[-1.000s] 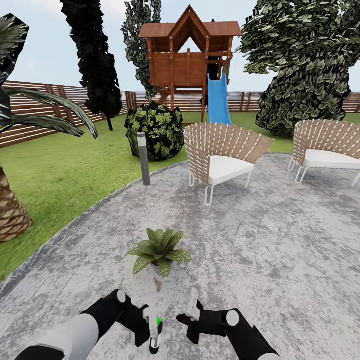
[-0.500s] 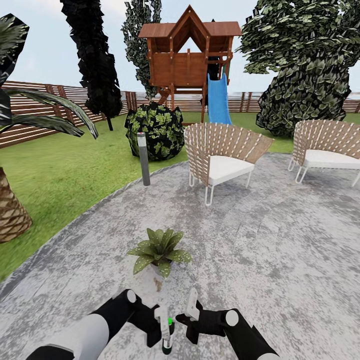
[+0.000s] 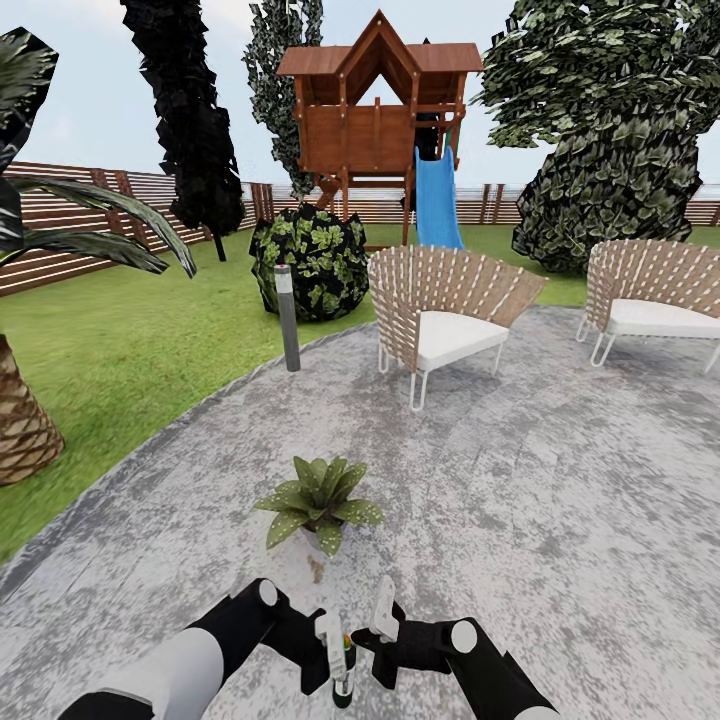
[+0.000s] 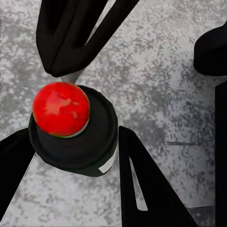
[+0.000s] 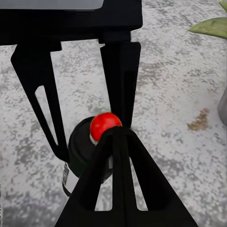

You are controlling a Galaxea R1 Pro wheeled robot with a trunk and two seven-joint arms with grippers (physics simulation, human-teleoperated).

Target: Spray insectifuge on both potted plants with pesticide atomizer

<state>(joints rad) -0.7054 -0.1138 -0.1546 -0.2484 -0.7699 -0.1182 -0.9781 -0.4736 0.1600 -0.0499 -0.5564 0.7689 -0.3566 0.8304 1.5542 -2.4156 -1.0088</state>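
Note:
The pesticide atomizer [image 3: 343,672] is a dark bottle with a red top [image 4: 60,108], held upright just above the grey patio at the head view's bottom centre. My left gripper [image 3: 333,652] is shut on it, one black finger on each side of the bottle [image 4: 75,139]. My right gripper [image 3: 383,603] is shut, fingers pressed together, its tip [image 5: 116,131] right beside the red top [image 5: 105,124]. One potted plant [image 3: 318,502], a green rosette in a small grey pot, stands on the paving just beyond both grippers. A second potted plant is out of view.
Two woven chairs [image 3: 440,315] [image 3: 655,300] stand further back on the patio [image 3: 560,480]. A grey lamp post [image 3: 288,318] and a bush [image 3: 310,260] mark its far-left edge. A palm trunk [image 3: 22,420] stands on the lawn at left; playhouse [image 3: 378,120] and fence [image 3: 80,215] lie behind.
My left gripper has carried the atomizer to the right, up close to the right gripper. The right gripper and the plant have stayed put.

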